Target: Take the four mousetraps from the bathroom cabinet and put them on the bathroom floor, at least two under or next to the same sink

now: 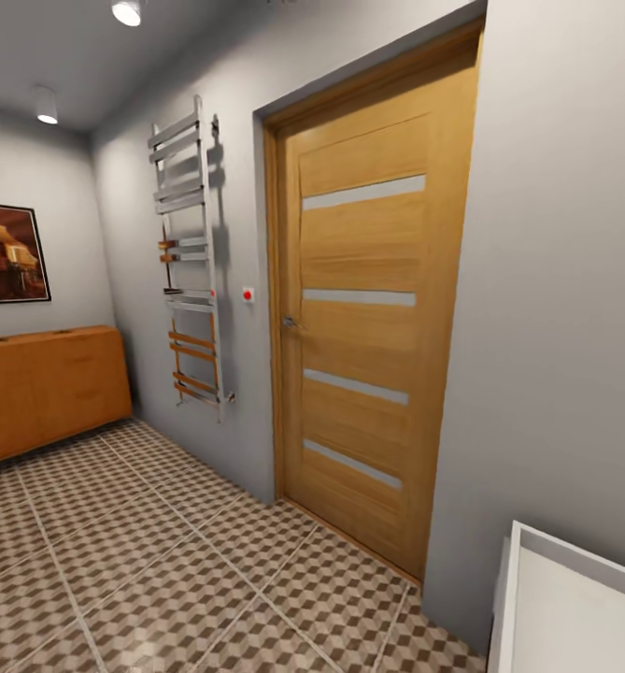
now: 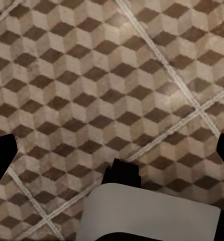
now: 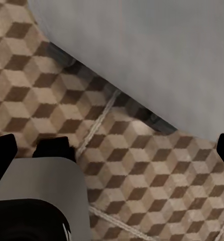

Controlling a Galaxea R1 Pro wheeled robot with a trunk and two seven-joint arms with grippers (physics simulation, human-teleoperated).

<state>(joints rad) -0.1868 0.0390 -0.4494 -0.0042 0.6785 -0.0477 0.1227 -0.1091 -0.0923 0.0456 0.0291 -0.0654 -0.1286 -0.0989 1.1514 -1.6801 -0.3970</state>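
The task looks to be at its very beginning, or between two trips: no mousetrap is to be seen on the bathroom floor, and the cabinet stands well apart from the robot, against the far wall at the left of the head view, with its fronts closed as far as I can tell. So the robot has yet to reach it, open it and carry the traps to the sink. Of a white unit only a corner shows at the lower right of the head view; whether it is the sink unit I cannot tell.

The left gripper hangs over the tiles with its dark fingertips wide apart and nothing between them. The right gripper is likewise spread open and holds nothing, over the floor beside a smooth grey body with a rounded edge, likely the robot's own base.

The floor is of large square tiles with a brown, beige and white cube pattern and pale grout. The cabinet is low, wide, smooth orange-brown wood. A tall wooden door with four narrow frosted strips and a small metal handle stands closed. Beside it hangs a chrome ladder-shaped towel radiator, and a framed picture is above the cabinet
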